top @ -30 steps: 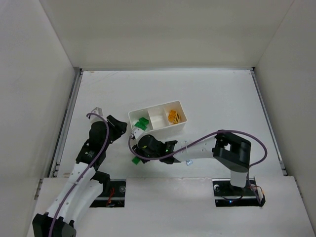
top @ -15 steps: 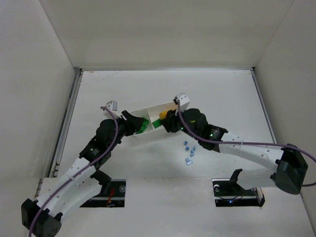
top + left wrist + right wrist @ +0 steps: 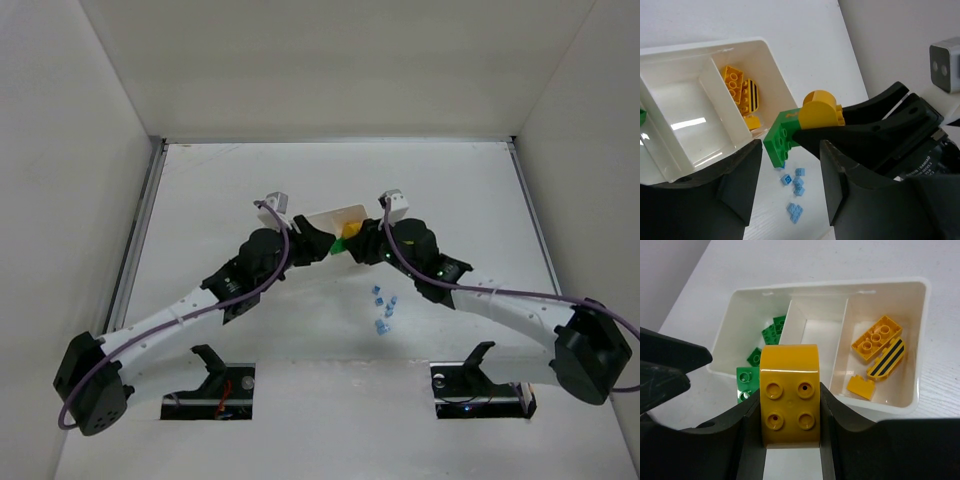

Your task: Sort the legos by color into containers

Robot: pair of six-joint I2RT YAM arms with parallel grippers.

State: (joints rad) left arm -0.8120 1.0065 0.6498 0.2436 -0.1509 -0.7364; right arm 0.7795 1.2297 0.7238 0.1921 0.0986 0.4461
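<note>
My right gripper (image 3: 790, 410) is shut on a yellow-orange rounded brick (image 3: 790, 392) with a green plate (image 3: 746, 385) stuck to its side. It holds them above the near edge of the white tray (image 3: 920, 340). Green legos (image 3: 771, 332) lie in the tray's left compartment and yellow ones (image 3: 877, 347) in the right; the middle compartment holds none. My left gripper (image 3: 787, 190) is open and empty, facing the held yellow brick (image 3: 822, 114) and green plate (image 3: 782, 142). Several pale blue legos (image 3: 795, 185) lie on the table below. In the top view both grippers (image 3: 315, 243) (image 3: 362, 240) meet at the tray (image 3: 325, 216).
The blue legos (image 3: 383, 305) lie on the table in front of the tray, between the two arms. White walls enclose the table on the left, back and right. Both forearms cross the table's near half.
My right gripper has left the table's near left and risen with the yellow-and-green piece to the tray. My left arm has stretched forward and right, and now faces that piece.
</note>
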